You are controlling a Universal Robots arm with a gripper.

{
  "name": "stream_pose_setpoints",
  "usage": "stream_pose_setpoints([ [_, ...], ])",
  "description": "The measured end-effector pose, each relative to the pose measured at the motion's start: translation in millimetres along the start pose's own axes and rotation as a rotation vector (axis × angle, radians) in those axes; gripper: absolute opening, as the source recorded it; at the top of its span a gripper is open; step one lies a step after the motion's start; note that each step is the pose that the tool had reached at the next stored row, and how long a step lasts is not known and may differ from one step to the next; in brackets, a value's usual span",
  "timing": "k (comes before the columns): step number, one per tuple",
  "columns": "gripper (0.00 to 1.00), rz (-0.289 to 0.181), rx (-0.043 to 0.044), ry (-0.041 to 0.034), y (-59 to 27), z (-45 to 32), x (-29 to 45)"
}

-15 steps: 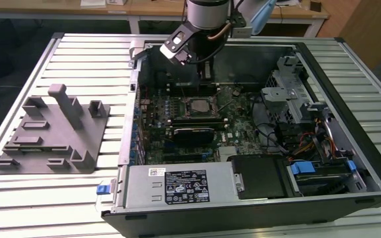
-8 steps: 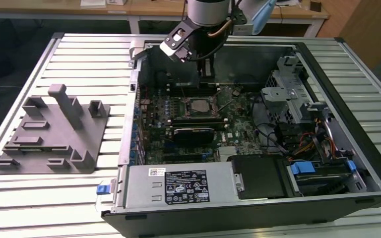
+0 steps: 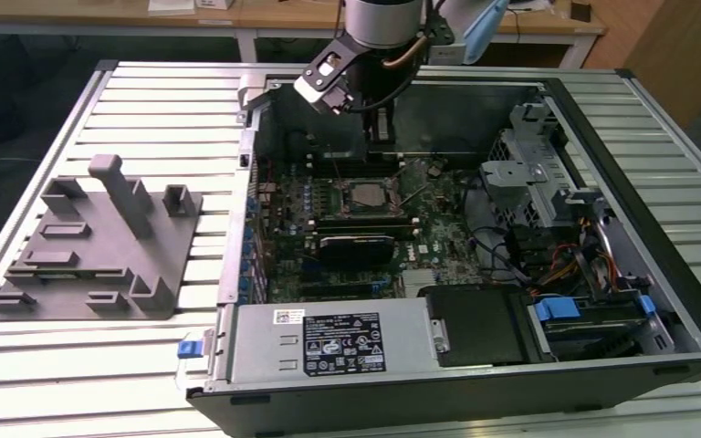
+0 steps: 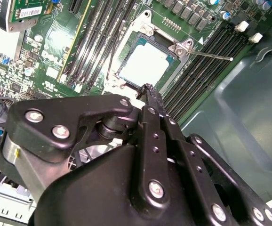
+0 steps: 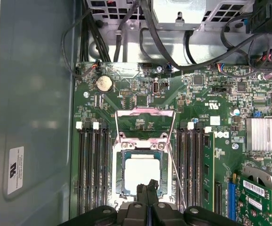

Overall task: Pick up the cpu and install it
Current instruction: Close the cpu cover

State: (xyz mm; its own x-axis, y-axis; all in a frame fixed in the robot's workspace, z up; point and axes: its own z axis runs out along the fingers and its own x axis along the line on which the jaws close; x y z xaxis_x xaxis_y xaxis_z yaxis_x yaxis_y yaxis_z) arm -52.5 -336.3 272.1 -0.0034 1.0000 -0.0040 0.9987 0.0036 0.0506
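Ribbed grey metal worktop (image 3: 143, 91) carries an open black computer case (image 3: 643, 182) with its green motherboard (image 5: 211, 94) exposed. In the first wrist view the placing looks done — the small flat square cpu with its silvery top (image 5: 140, 173) lies in the socket. The hinged metal retention frame (image 5: 145, 123) stands open, its thin wire lever (image 5: 176, 174) unlatched. The black pincer (image 5: 148, 184) hovers near the chip's edge, pressed together and pinching nothing. Dark memory slots (image 5: 91, 165) flank the socket closely — free room lies overhead.
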Motion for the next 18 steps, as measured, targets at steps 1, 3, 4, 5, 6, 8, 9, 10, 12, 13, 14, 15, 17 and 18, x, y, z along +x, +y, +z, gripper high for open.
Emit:
stream_pose_setpoints([
  [1,0.11,0.000,0.0000,0.0000,0.5,0.0,0.0],
  [3,0.11,0.000,0.0000,0.0001,2.3,0.2,0.0],
  [4,0.11,0.000,0.0000,0.0000,3.5,0.2,0.0],
  [5,0.11,0.000,-0.0001,0.0001,4.9,0.3,0.0],
  [6,0.11,0.000,-0.0001,0.0001,6.4,0.4,0.0],
  [8,0.11,0.000,0.0000,0.0001,9.2,0.5,0.0],
  [9,0.11,0.000,-0.0001,0.0001,10.5,0.6,0.0],
  [10,0.11,0.000,-0.0001,0.0001,12.0,0.7,0.0],
  [12,0.11,0.000,-0.0002,0.0002,14.8,0.9,0.0],
  [13,0.11,0.000,-0.0001,0.0002,16.1,0.9,0.0],
  [14,0.11,0.000,-0.0001,0.0001,17.4,0.9,0.0],
  [15,0.11,0.000,-0.0001,0.0001,18.7,1.0,0.0],
  [17,0.11,0.000,-0.0002,0.0002,21.3,1.2,0.0],
  [18,0.11,0.000,-0.0001,0.0001,22.7,1.2,0.0],
])
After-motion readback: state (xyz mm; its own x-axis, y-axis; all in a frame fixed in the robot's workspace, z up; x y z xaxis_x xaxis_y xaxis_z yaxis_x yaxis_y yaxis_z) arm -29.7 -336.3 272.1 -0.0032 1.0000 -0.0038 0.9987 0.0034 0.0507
